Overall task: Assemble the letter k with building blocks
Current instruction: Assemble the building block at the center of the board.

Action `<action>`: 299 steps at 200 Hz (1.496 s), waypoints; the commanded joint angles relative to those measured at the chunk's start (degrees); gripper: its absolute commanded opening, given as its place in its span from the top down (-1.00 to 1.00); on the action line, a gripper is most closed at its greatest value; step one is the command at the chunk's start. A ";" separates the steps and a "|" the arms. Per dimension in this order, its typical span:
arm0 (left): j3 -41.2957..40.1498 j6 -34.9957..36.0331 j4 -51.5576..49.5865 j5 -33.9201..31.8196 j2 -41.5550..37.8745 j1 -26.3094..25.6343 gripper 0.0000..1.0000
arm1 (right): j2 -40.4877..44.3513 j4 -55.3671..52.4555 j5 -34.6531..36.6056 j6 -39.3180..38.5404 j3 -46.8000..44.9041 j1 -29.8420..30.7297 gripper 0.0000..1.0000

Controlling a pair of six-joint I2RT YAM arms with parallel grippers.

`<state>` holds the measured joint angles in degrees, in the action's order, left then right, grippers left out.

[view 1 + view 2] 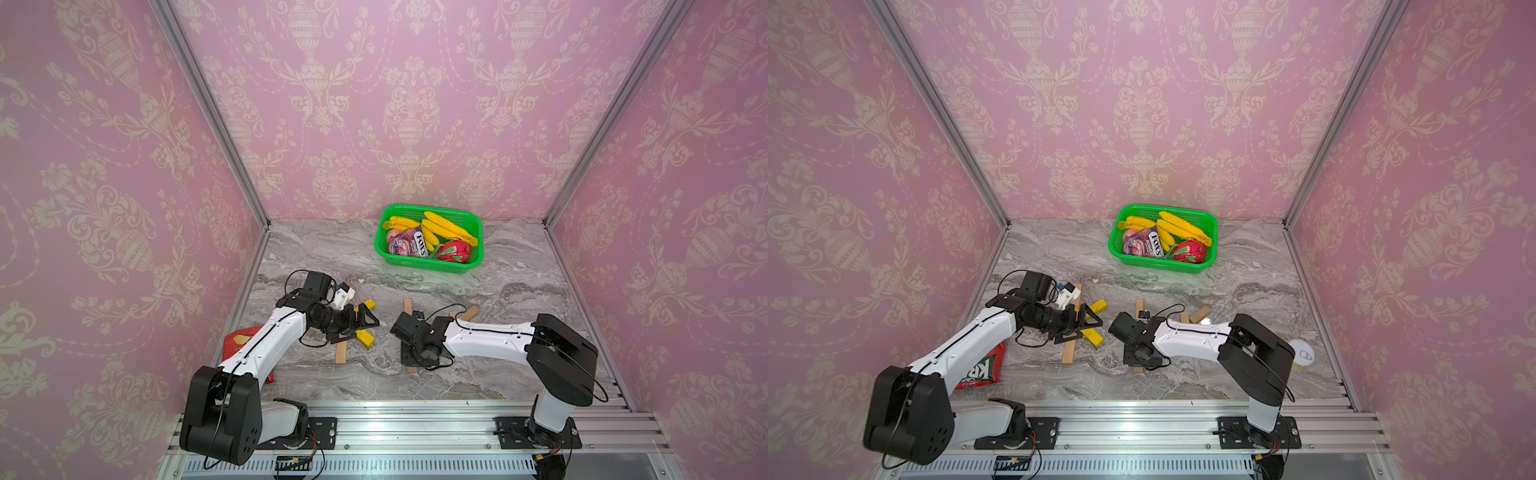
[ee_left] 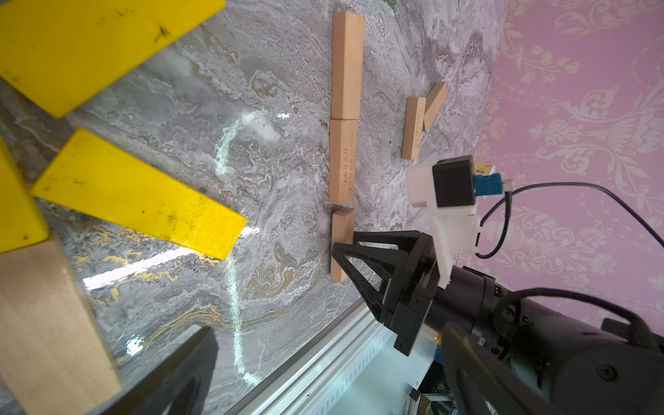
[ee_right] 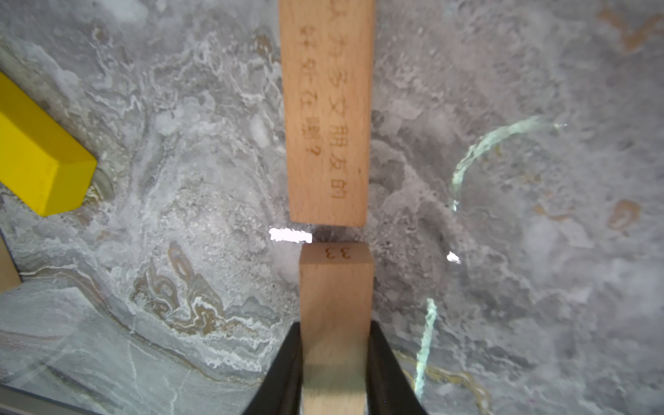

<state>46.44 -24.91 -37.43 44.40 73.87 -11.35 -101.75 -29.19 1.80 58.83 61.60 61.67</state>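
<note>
Near the left edge of the tabletop (image 1: 478, 374), the left gripper (image 1: 363, 322) hangs with its jaws wide apart over a cluster of yellow bars (image 2: 140, 194) and a plain wood bar (image 1: 340, 353). Toward the middle, the right gripper (image 3: 335, 330) is clamped on a wood bar stamped 33 (image 3: 336, 287). Its end sits just short of a lettered bar (image 3: 328, 118) (a thin gap shows between them), which butts against a third bar (image 2: 346, 64) in one straight line. Farther right, two more wood bars (image 2: 413, 129) lie touching at an angle.
</note>
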 commanded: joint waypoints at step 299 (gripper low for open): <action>-0.20 0.82 -0.71 0.29 0.83 0.50 -0.98 | -4.42 -4.26 3.12 -2.92 2.62 -0.76 0.25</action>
<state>46.44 -24.91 -37.41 44.47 73.97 -11.31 -103.96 -31.00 3.73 57.17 64.16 61.17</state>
